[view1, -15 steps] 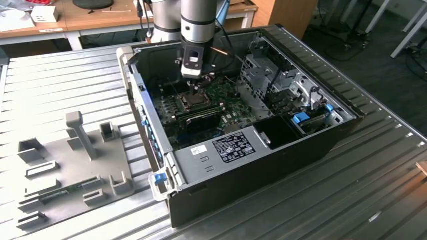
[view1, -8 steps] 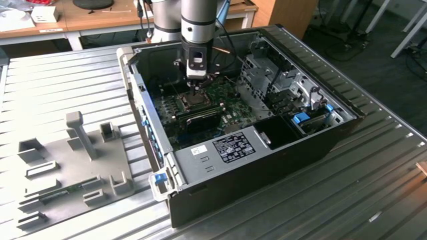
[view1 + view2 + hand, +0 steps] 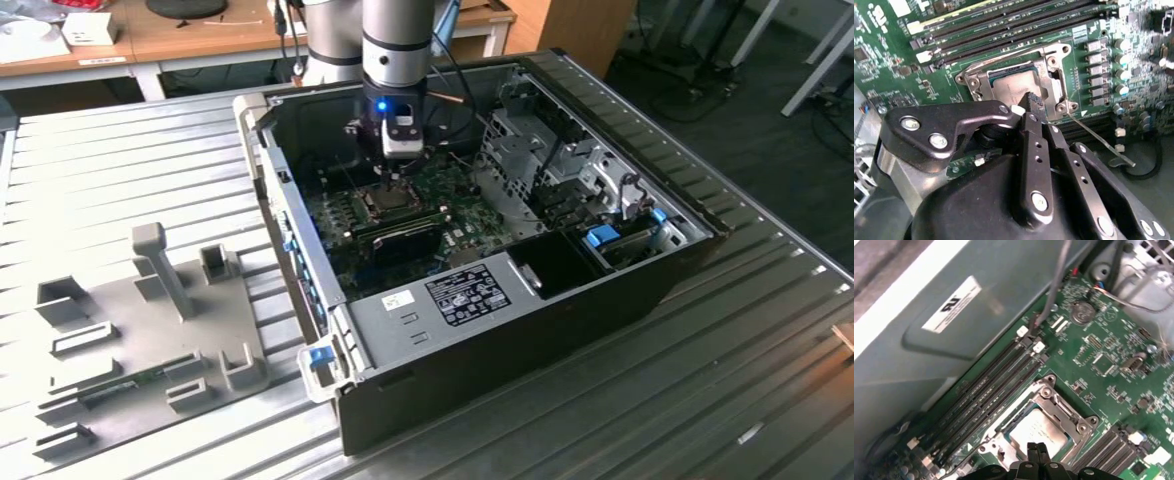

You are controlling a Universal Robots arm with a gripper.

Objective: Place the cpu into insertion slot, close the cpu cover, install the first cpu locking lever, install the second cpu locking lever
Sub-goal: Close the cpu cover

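Cpu (image 3: 1011, 87) lies flat inside the insertion slot (image 3: 974, 82), upper centre of the exterior view, in the middle of the green board (image 3: 461, 215). The cpu cover (image 3: 1053, 80) looks to be lying down round the chip, w/ the metal top showing thru its cut-out. You can't tell from here whether it's fully seated.

Gripper (image 3: 1034, 101) has its fingers pinched together w/ nothing visible btwn them. The tips sit right at the chip's edge, by the cover frame, in both wrist views (image 3: 1037, 450). Contact or just above: can't tell.

Handling, as a judgement:
- The chip is prob. light, stiff and slick on top, w/ a delicate underside. Take it by opposite edges and never lean on the lid.
- The cover is thin sheet metal, stiff but likely springy at the hinge. Push on the frame rim, not thru the opening.
- A thin wire lever (image 3: 1099, 141) sticks out loose from the socket corner. Expect it to be springy and to slip off smooth pads, so catch it near the free end.

Containers:
- The open PC case (image 3: 561, 350) lies on the ribbed metal table (image 3: 120, 170) and holds the board, cables and drive cages.
- The grey fixture tray (image 3: 200, 320), lower part of the exterior view's left, has several small holders. One seems to hold a small green strip (image 3: 134, 381); what the others hold you can't tell.
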